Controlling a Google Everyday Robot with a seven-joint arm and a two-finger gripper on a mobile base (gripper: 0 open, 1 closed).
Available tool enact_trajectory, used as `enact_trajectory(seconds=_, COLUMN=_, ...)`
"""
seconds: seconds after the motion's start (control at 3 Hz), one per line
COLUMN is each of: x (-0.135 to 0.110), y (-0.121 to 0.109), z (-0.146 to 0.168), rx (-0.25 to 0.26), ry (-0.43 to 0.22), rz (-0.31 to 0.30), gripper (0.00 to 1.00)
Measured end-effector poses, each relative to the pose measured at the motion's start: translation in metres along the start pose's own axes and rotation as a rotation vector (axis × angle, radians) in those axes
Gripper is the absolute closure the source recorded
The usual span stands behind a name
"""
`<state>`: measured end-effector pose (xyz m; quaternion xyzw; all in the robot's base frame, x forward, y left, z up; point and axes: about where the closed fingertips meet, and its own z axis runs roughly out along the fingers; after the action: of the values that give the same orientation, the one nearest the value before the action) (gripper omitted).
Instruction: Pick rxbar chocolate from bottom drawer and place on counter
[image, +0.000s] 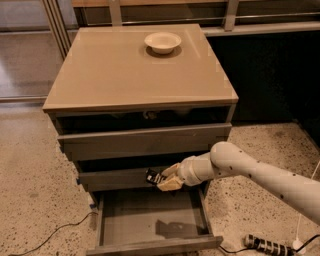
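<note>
My gripper (162, 179) is at the front of the cabinet, just above the open bottom drawer (150, 220) and level with the middle drawer's front. It is shut on the rxbar chocolate (153, 176), a small black bar that sticks out to the left of the fingers. The white arm (250, 175) comes in from the lower right. The drawer's tray shows only a dark shadow on its floor. The counter (130, 70) is the tan glossy top of the cabinet, well above the gripper.
A cream-white round bowl (162, 42) sits at the back of the counter. Two grey drawers (145, 142) stand slightly ajar above the open one. A power strip (267, 245) and cables lie on the terrazzo floor at right and lower left.
</note>
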<state>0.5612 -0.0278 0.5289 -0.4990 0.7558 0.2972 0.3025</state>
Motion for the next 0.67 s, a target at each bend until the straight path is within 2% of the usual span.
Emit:
enact_trajectory(seconds=0.33, x=-0.0302, y=0.0086, z=-0.0339, rx=0.028, ry=-0.026, rz=-0.003, gripper=1.0)
enact_trajectory(seconds=0.67, x=-0.0302, y=0.0086, z=-0.0339, rx=0.028, ry=-0.026, rz=-0.003, gripper=1.0)
